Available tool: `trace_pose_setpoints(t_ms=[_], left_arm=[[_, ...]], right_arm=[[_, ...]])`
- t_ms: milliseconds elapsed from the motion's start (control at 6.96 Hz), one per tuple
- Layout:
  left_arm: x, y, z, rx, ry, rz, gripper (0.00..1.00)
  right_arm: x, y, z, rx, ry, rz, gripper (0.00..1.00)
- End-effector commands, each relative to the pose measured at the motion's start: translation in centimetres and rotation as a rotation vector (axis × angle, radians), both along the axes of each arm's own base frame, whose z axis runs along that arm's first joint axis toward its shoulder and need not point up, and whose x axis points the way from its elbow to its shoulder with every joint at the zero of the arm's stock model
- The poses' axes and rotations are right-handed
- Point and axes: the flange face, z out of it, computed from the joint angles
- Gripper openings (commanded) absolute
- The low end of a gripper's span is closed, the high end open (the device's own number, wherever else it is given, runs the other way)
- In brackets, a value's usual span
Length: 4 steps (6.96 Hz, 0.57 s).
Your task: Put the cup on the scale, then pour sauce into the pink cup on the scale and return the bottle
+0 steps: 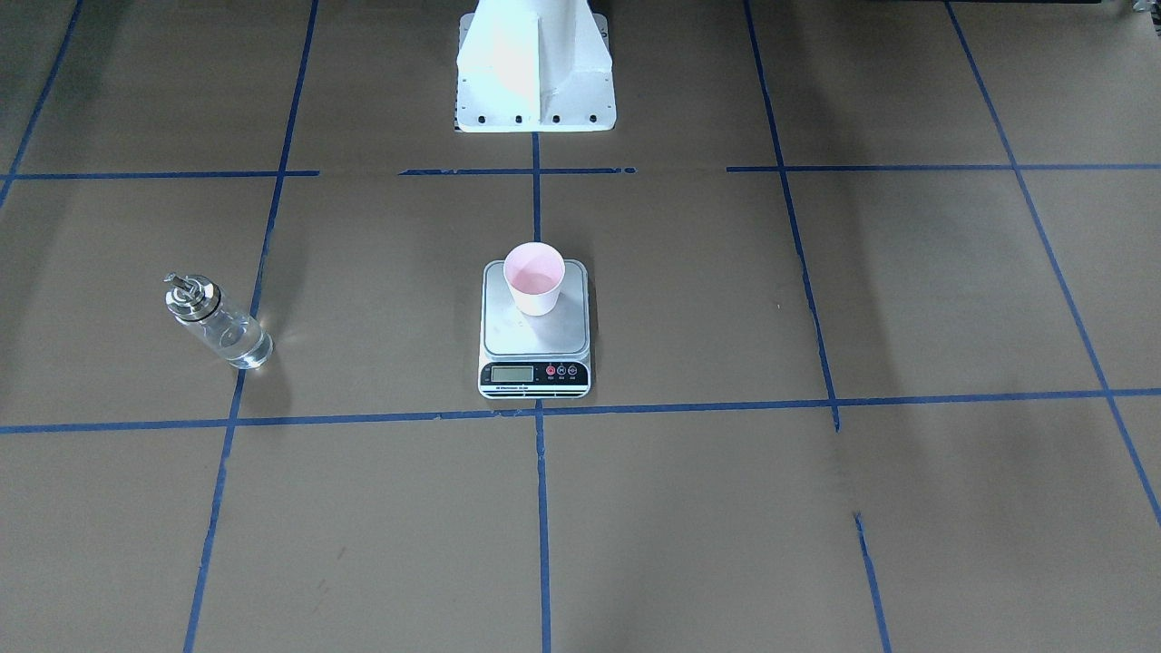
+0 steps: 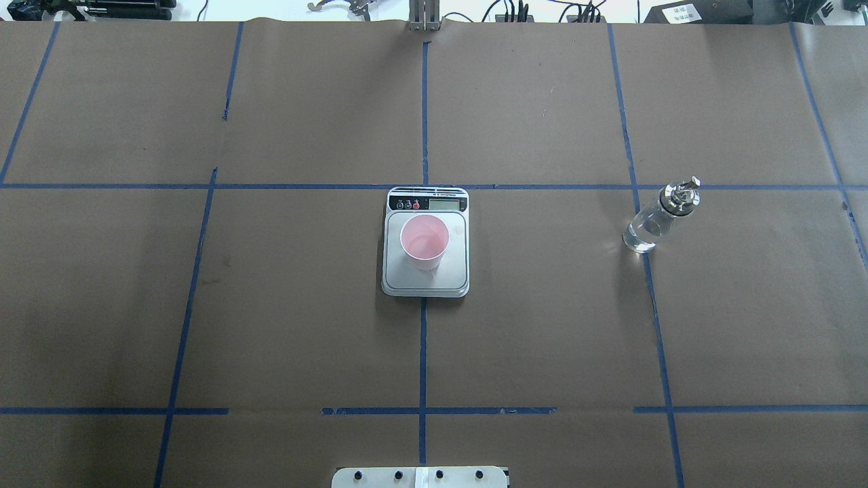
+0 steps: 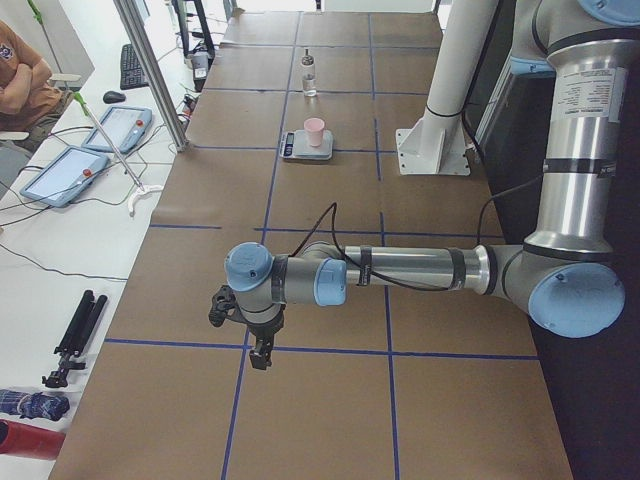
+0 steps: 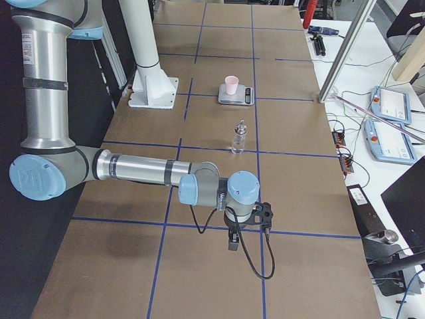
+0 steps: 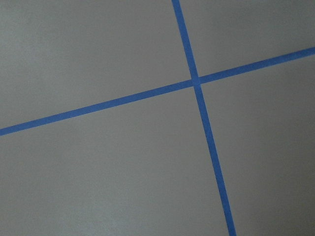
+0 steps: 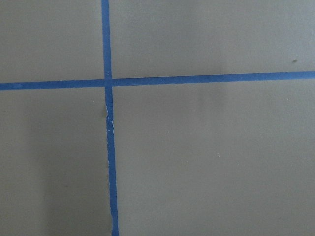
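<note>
Left gripper (image 3: 261,360) low near bench's left end, right gripper (image 4: 232,243) low near right end: opening impossible to tell, neither on cup or bottle. Cup (image 2: 424,241) upright on scale (image 2: 395,279), mid-bench; bottle (image 2: 649,225) upright toward right end, well apart. Probably pour next: grasp glass below collar, tip spout slowly over cup's rim, watch display.

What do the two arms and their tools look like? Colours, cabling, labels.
Both alike. The left arm and right arm: silver tubes, grey joints with light-blue caps, a white printed label on the upper segment, black bands. A black cable loops loose near each wrist. The left tool and right tool: small, black; finer detail too small to tell.
</note>
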Motion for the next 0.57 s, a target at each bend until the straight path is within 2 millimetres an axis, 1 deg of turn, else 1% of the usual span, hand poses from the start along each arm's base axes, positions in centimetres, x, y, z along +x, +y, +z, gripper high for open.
trace_pose_setpoints(t_ms=[0, 144, 431], left_arm=[[0.0, -0.2, -0.95, 0.017, 0.001, 0.0, 1.0], [0.0, 0.05, -1.55, 0.029, 0.001, 0.0, 1.0], [-0.08, 0.06, -1.61, 0.029, 0.001, -0.001, 1.0]], right_arm=[[-0.05, -0.3, -0.59, 0.03, -0.006, 0.002, 1.0], [-0.06, -0.39, -0.44, 0.043, -0.007, 0.003, 1.0], [-0.06, -0.4, -0.46, 0.044, -0.007, 0.003, 1.0]])
